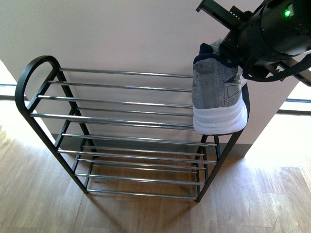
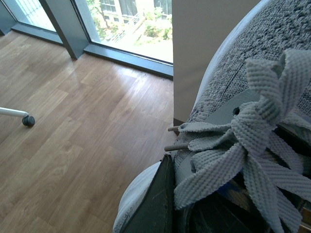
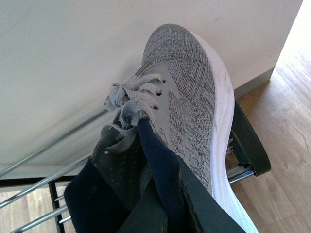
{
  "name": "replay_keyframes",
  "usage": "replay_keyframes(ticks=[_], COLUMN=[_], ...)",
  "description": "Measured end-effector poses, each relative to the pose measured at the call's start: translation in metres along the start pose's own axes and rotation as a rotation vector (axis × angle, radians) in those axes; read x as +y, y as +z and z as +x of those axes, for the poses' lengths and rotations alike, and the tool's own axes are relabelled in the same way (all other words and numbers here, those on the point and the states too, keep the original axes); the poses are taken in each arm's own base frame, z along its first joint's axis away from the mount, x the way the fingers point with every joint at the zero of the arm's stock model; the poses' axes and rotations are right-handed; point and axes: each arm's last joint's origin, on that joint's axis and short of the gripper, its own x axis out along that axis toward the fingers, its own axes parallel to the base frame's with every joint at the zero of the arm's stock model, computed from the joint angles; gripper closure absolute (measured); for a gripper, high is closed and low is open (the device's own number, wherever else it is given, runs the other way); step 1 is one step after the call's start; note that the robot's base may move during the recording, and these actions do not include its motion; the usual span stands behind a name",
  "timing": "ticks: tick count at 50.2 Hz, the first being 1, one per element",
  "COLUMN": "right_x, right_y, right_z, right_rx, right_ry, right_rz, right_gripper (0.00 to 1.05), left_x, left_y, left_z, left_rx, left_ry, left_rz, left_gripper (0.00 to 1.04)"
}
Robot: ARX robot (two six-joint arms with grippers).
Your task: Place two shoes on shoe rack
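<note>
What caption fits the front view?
Right gripper holds a grey sneaker, heel toward camera, at the top shelf's right end of the shoe rack.

shoe rack (image 1: 22, 82) stands upright against the wall, black frame with arched side tops, tiers of thin chrome rods (image 1: 126, 73). one grey knit sneaker (image 1: 216, 92) is at the 3 o'clock end of the top tier, heel toward me at 6 o'clock, toe to the wall at 12 o'clock, white sole (image 1: 218, 119) overhanging the front rods. it is clamped by the navy collar (image 3: 160, 165). i cannot tell whether it bears on the rods. second sneaker (image 2: 252, 58), same grey knit, laces (image 2: 262, 126) tied in a bow, is held off the floor. its place relative to the rack is unclear.
</note>
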Motion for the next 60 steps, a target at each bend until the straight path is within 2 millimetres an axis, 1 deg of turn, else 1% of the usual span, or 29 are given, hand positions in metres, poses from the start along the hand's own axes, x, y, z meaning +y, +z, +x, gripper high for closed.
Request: replay_keyframes(ticks=[7,16,21,33,41,48,60], right_x=[0.001,-0.002,-0.002,0.002,0.000,-0.002,0.002], right_y=[0.000,0.004,0.002,-0.010,-0.016,-0.022,-0.025], right_z=[0.010,0.014,0.016,0.016,0.019,0.017,0.012], right_rx=[-0.013,-0.033,-0.021,0.026,0.061,0.083,0.105], right_ry=[-0.001,-0.010,-0.005,0.014,0.010,0.003,0.005], right_rz=[0.010,0.022,0.022,0.007,0.005,-0.006,-0.018], right_gripper=[1.03,1.03,1.03,1.03,1.03,1.03,1.03], left_x=[0.000,0.000,0.000,0.000,0.000,0.000,0.000], left_y=[0.000,0.000,0.000,0.000,0.000,0.000,0.000], left_z=[0.000,0.000,0.000,0.000,0.000,0.000,0.000], left_rx=[0.000,0.000,0.000,0.000,0.000,0.000,0.000], left_ry=[0.000,0.000,0.000,0.000,0.000,0.000,0.000], left_rz=[0.000,0.000,0.000,0.000,0.000,0.000,0.000], left_gripper=[1.03,1.03,1.03,1.03,1.03,1.03,1.03])
